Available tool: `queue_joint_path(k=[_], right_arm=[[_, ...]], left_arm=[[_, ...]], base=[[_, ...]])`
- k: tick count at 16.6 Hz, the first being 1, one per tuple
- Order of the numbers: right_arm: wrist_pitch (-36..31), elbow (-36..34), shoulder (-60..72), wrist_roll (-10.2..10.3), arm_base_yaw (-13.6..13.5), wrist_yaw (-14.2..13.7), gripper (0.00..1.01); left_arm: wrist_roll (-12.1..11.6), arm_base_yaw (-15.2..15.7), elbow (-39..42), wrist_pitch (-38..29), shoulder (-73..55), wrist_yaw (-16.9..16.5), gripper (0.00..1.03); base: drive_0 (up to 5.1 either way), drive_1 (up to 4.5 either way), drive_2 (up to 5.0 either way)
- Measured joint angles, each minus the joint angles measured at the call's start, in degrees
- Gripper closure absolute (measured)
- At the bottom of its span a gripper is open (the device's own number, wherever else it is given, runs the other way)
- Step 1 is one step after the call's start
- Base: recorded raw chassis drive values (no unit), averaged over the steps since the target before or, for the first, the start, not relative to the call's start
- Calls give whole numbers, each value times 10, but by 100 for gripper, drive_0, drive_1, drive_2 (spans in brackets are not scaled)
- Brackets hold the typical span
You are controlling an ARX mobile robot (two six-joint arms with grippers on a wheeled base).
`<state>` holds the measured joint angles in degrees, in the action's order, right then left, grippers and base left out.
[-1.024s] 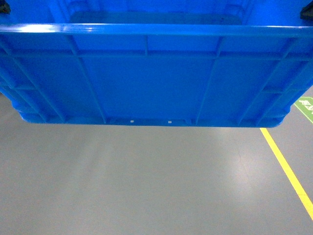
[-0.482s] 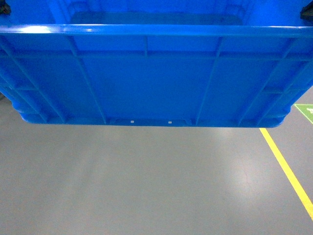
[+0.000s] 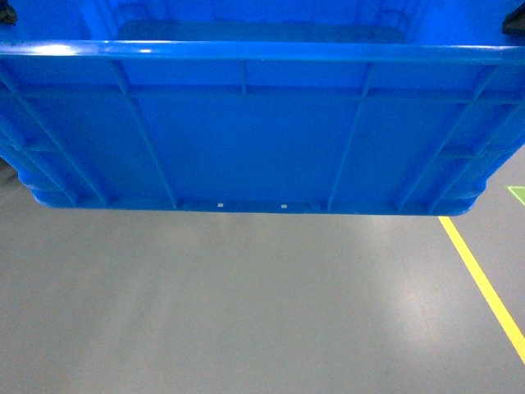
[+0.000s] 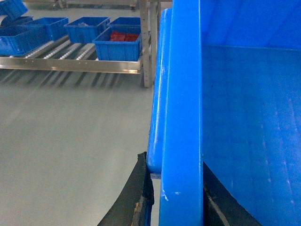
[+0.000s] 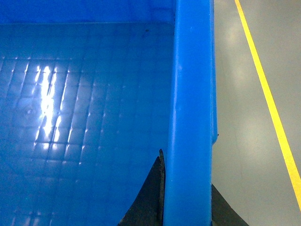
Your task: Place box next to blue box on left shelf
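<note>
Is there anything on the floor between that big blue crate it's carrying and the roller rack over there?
Nothing visible. In the left wrist view, bare grey floor lies between the crate and the roller rack, which already holds other blue bins. The head view shows only the yellow floor line under the crate.

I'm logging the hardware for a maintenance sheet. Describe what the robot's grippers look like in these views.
Little shows. The left gripper has black, matte fingers that curve and taper to thin tips, with scuffed, worn inner edges. The right gripper has the same black, wedge-shaped fingers, narrowing to a point. In the head view only small dark bits appear at the top corners. No cables, markings or arm links are visible.
</note>
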<state>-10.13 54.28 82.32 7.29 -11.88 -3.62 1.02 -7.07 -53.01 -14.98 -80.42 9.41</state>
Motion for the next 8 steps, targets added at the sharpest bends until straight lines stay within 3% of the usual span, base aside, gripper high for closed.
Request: queue_joint_path(k=[8], right_arm=[[0, 0, 0, 0, 0, 0, 94]], left_arm=[[0, 0, 0, 0, 0, 0, 87]], base=[[-1, 433, -434]])
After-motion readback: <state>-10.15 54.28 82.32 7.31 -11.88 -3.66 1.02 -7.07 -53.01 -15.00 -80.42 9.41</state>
